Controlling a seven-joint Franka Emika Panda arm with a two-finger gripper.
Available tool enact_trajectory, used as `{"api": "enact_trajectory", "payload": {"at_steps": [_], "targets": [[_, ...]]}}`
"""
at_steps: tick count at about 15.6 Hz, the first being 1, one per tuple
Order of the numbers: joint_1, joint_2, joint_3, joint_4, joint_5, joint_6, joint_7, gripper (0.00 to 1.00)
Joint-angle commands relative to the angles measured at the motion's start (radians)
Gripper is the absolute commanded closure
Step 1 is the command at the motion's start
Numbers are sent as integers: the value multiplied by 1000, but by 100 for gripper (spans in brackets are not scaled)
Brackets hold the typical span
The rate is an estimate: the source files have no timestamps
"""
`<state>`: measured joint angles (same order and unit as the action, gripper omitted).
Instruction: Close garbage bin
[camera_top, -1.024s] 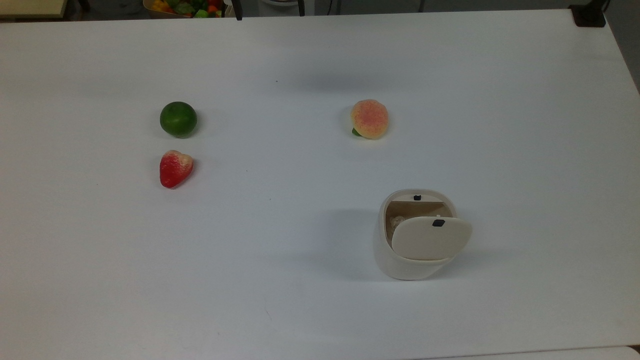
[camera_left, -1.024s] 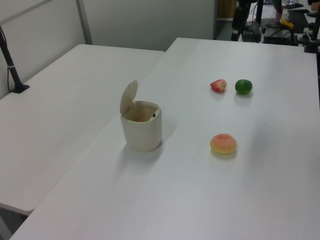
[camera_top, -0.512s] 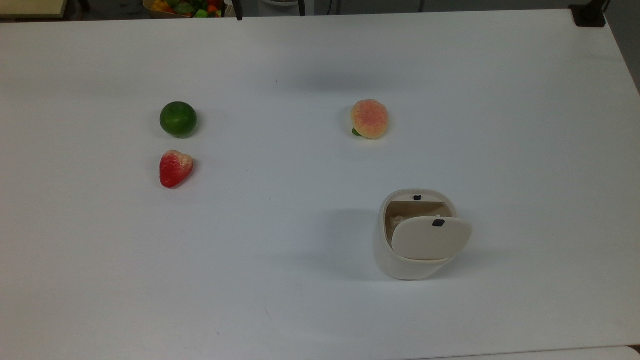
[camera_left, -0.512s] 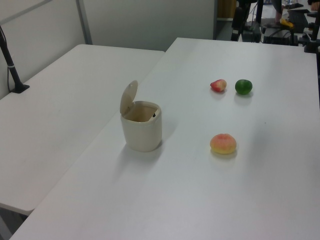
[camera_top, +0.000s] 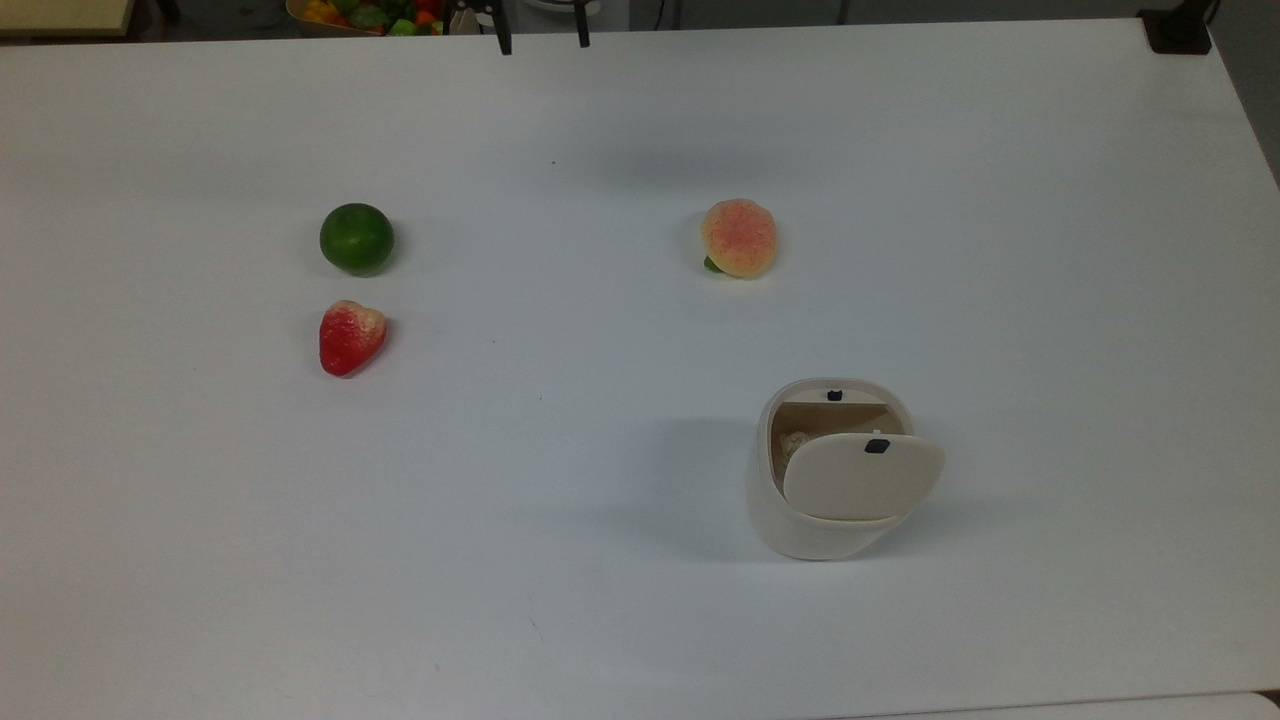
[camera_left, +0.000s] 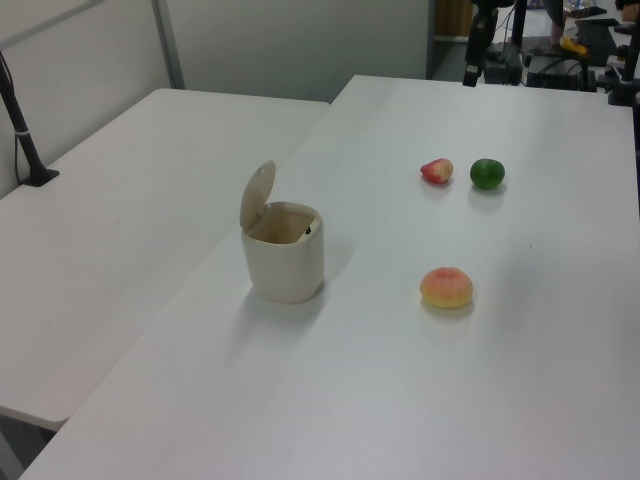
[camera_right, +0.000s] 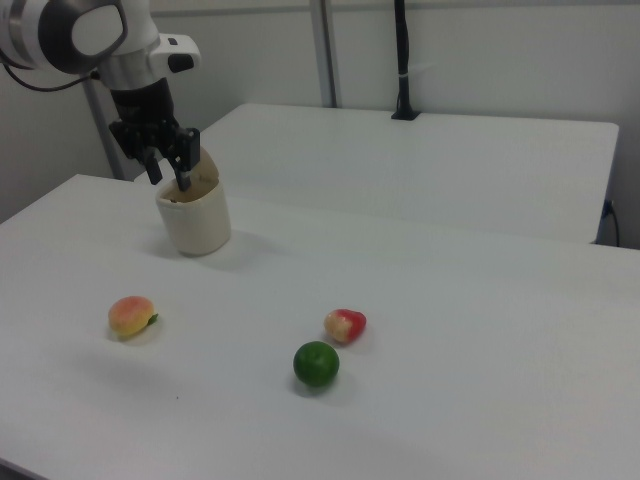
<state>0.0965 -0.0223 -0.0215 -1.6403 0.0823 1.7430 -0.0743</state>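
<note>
In the top view I have the bin (camera_top: 835, 480) standing on the white table (camera_top: 600, 560), toward the top view's lower right, its lid (camera_top: 862, 475) swung up off the opening and a black tab (camera_top: 877, 446) showing on it; something pale lies inside. The peach (camera_top: 739, 237) sits above it, well apart, and the lime (camera_top: 357, 238) and strawberry (camera_top: 351, 336) sit close together over on the top view's left. At the top edge I see the gripper (camera_top: 540, 40) — two dark fingers spread apart, nothing between them, far from the bin. In the left view the bin (camera_left: 285, 262) stands near the table's left edge with the lid (camera_left: 257, 194) tilted up and back on its hinge, the peach (camera_left: 446, 288) to its right, the strawberry (camera_left: 437, 171) and lime (camera_left: 487, 173) beyond. In the right view the arm (camera_right: 90, 30) comes in from the upper left and the gripper (camera_right: 168, 172) hangs in front of the bin (camera_right: 195, 215) as that camera sees it — jaws apart and empty. The peach (camera_right: 131, 316) lies nearer the camera, the strawberry (camera_right: 346, 324) and lime (camera_right: 316, 363) just beside each other toward the middle.
</note>
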Motion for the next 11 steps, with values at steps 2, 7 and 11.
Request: {"api": "enact_trajectory", "payload": {"at_steps": [2, 7, 11], "targets": [[8, -13, -8, -21, 39, 20, -39, 69], [8, -11, -6, -21, 43, 21, -38, 86], [12, 2, -8, -19, 54, 73, -21, 100]]}}
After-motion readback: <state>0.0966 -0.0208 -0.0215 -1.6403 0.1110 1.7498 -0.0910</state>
